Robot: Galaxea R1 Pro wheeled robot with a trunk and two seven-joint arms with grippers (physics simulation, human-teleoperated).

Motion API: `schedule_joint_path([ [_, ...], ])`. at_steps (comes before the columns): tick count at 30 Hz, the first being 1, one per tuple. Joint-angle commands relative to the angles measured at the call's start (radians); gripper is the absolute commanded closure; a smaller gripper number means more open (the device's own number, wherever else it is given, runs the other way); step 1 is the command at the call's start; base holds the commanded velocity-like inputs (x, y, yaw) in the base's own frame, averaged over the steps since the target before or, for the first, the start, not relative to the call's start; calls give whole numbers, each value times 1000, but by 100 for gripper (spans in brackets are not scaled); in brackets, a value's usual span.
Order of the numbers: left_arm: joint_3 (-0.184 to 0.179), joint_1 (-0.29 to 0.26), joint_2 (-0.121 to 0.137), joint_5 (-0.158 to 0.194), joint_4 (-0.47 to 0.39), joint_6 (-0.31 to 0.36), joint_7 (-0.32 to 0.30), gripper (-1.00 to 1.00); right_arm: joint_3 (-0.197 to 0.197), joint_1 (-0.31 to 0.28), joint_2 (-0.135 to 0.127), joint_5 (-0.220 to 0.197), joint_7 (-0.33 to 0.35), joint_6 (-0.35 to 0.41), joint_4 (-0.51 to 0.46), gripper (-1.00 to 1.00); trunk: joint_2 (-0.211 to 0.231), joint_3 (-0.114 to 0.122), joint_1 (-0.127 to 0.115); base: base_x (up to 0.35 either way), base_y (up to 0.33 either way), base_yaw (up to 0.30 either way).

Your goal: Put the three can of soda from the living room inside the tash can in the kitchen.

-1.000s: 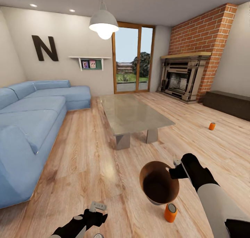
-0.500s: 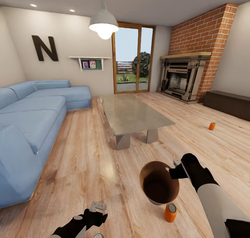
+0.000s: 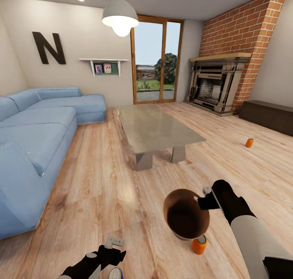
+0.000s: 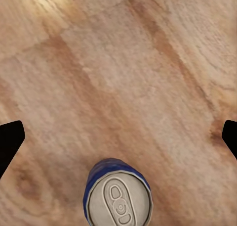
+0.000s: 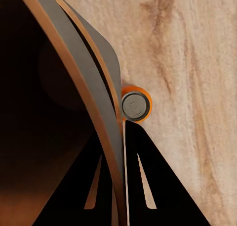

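My right gripper [image 3: 204, 198] is shut on the rim of the tash can [image 3: 170, 201], a round brown bin held tilted above the living room's wood floor. In the right wrist view its fingers [image 5: 143, 186] pinch the bin wall [image 5: 74, 82]. One orange can of soda [image 3: 199, 245] stands on the floor just under the bin's lower edge, also seen past the rim [image 5: 136, 105]. A second orange can [image 3: 249, 142] stands far off at the right. My left gripper [image 3: 114, 242] hangs open low over the floor, its fingertips [image 4: 10, 142] wide apart.
A blue can with a grey top [image 4: 118, 199] stands under my left gripper, also at the picture's lower edge [image 3: 116, 273]. The glass table [image 3: 156, 128] is ahead, the blue sofa [image 3: 36, 140] at the left, the brick fireplace [image 3: 219, 83] and a dark bench [image 3: 268, 116] at the right.
The whole view has shifted, so the camera moved. The near orange can now sits partly behind the bin's edge, and the blue can has come into view. Both arms hold their poses.
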Motion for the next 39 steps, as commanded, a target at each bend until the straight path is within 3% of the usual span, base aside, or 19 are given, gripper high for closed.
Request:
schedule_joint_path([
  [1,0,0,0,0,0,-1,0,-100,-1,0,1,-25,6,4,0,100,0,0,0,0,0,0],
  [19,-1,0,1,0,0,-6,0,-100,-2,-1,12,-36,21,4,-43,100,0,0,0,0,0,0],
  [30,-1,0,0,0,0,-7,0,-100,1,-2,14,-38,143,4,-44,100,0,0,0,0,0,0],
  [39,-1,0,1,0,0,-10,0,-100,3,-2,13,-36,185,4,-42,100,-1,-8,1,0,0,0],
])
